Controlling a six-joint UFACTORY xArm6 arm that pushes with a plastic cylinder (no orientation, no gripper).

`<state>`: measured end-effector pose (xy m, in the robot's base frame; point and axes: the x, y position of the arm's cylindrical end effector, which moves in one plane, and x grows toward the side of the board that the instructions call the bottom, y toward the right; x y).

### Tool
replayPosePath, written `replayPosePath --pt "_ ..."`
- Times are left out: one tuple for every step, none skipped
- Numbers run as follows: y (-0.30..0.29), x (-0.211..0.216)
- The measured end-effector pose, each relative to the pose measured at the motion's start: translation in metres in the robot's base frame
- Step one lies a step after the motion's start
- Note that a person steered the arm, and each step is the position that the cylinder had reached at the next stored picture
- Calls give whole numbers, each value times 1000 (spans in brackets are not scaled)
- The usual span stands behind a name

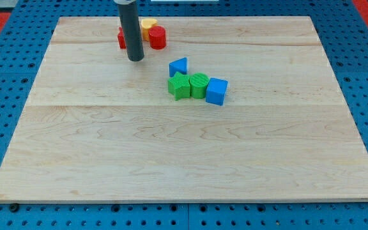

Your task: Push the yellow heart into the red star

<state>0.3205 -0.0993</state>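
The yellow heart (147,25) lies near the view's top, left of centre. A red block (121,38), partly hidden behind the rod, lies at its lower left; its shape cannot be made out. A red cylinder (157,38) touches the heart's lower right. My tip (135,59) rests on the board just below this group, closest to the hidden red block. The rod rises from the tip out of the view's top.
A blue triangle (179,66), a green star (179,85), a green cylinder (199,84) and a blue cube (216,91) cluster right of centre. The wooden board (184,160) lies on a blue pegboard.
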Motion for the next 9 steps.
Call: replayPosePath --pt "39 -1" --pt "63 -15" --pt "86 -45" --pt "108 -72" --pt "109 -88" --pt "104 -99" --pt "73 -99" --pt "49 -107" --pt "30 -111"
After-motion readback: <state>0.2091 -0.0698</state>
